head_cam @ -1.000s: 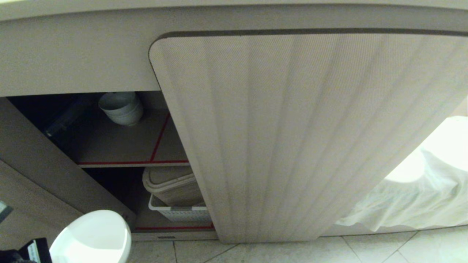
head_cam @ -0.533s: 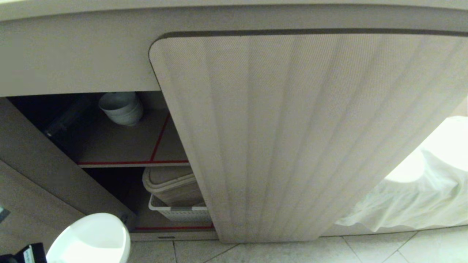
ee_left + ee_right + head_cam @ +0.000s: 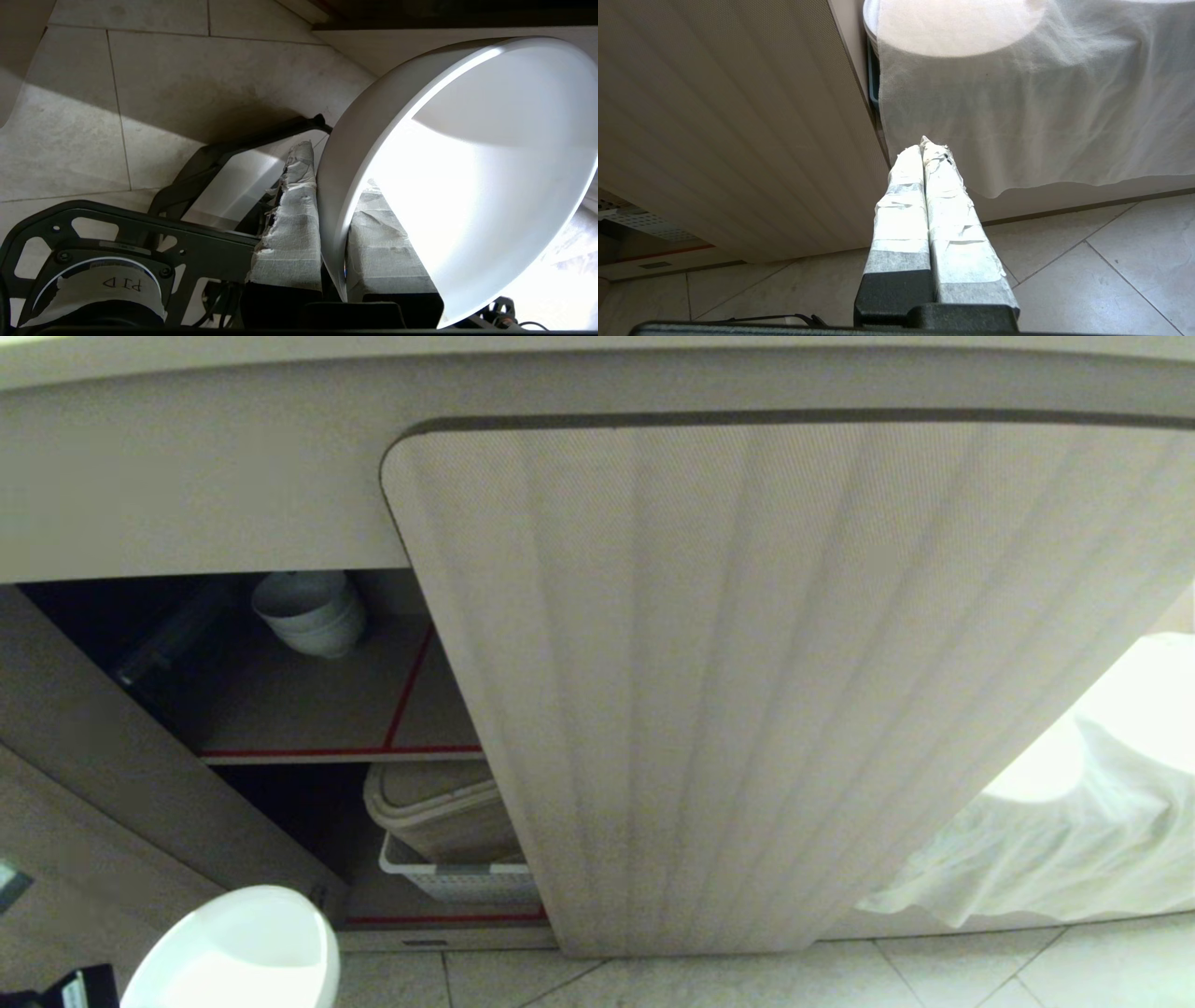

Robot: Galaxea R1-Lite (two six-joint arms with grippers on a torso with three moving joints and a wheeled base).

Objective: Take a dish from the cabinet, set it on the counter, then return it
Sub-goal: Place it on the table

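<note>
The dish is a plain white bowl, low at the left of the head view, in front of the open cabinet. My left gripper is shut on the dish. One taped finger presses the outside of the wall and the other the inside, and the bowl is tilted on its side above the floor tiles. My right gripper is shut on nothing and parked low by the edge of the fluted door. The counter's top is out of view.
A stack of white bowls stands at the back of the red-edged upper shelf. Beige tubs sit in a white basket below. The big fluted door fills the middle. A white cloth hangs at the right, above the floor tiles.
The dish in my left gripper has sunk slightly toward the lower left corner of the head view. Nothing else has moved.
</note>
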